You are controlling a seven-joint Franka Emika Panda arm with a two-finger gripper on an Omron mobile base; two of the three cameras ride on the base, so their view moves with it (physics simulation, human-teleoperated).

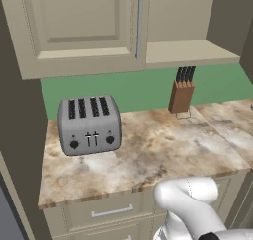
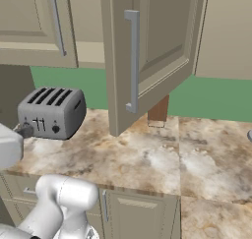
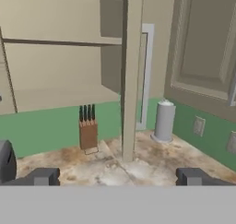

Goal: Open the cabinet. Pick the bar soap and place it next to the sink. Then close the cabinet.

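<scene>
Jaws [image 3: 118, 176] spread wide, nothing between them, hanging above the worktop [image 3: 138, 165] and looking toward the back wall. Cabinet [image 1: 79, 31] is half done: one door [image 2: 147, 56] swung out toward me, bar handle [image 2: 132, 61] on its free edge; the neighbouring door over the toaster [image 1: 89, 124] is shut. From the hand view I see the open door edge-on [image 3: 131, 71], with the bare shelves [image 3: 60, 98] to one side of it. Can't spot the bar soap anywhere: the shelves I can see look bare, so it's either deeper in, on a higher shelf, or hidden behind the door. Knife block [image 3: 87, 131] sits against the green backsplash under the cabinet; a pale canister [image 3: 164, 121] stands past the door near the corner. Sink not identifiable from here; a small grey bit at the far edge of the worktop could be it, can't tell. My read: open step is done or nearly so, and the pick comes next. Next move calls for tilting up to look into the cabinet, finding the soap, then going in past the door edge without clipping it. Jaws are already wide enough for a bar.
</scene>
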